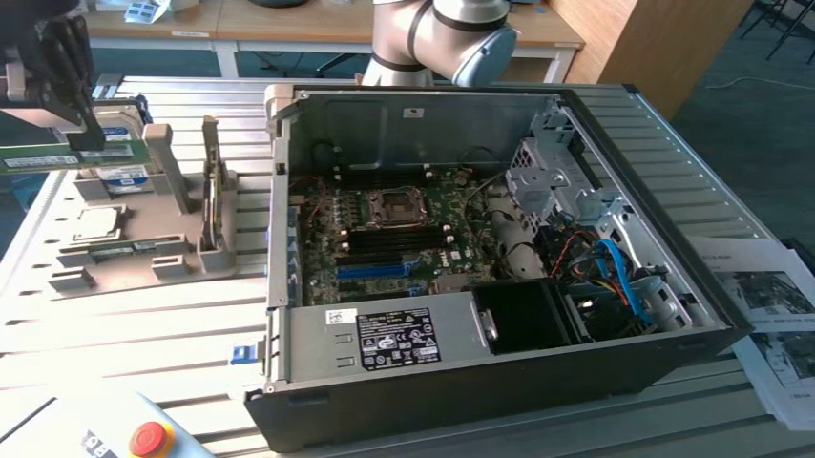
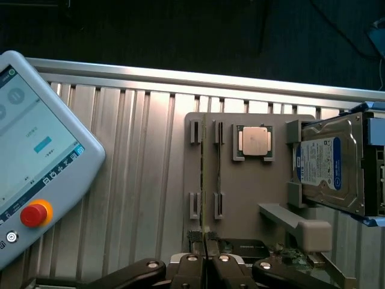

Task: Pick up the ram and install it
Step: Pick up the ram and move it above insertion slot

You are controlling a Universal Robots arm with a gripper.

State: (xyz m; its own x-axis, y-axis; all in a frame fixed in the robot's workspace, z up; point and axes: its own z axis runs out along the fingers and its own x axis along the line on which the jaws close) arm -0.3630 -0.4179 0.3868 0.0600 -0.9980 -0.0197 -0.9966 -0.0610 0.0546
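Observation:
The ram (image 1: pixel 52 157) is a long green board held level above the grey parts holder (image 1: pixel 140 253), at the exterior view's left. My gripper (image 1: pixel 87 143) is shut on its upper edge. In the wrist view the ram (image 2: pixel 204 180) shows edge-on as a thin line running out from between the closed fingertips (image 2: pixel 196 260) of the gripper (image 2: pixel 205 257), over the holder (image 2: pixel 252 198). The open computer case (image 1: pixel 510 382) sits to the exterior view's right, with the motherboard (image 1: pixel 421 234) and its blue slots (image 1: pixel 376 270) exposed.
A hard drive (image 2: pixel 331 171) with a blue label stands in the holder, and a silver processor chip (image 2: pixel 254 141) lies on it. A teach pendant (image 2: pixel 36 162) with a red button lies on the ribbed table. Papers (image 1: pixel 770 315) lie at the exterior view's right.

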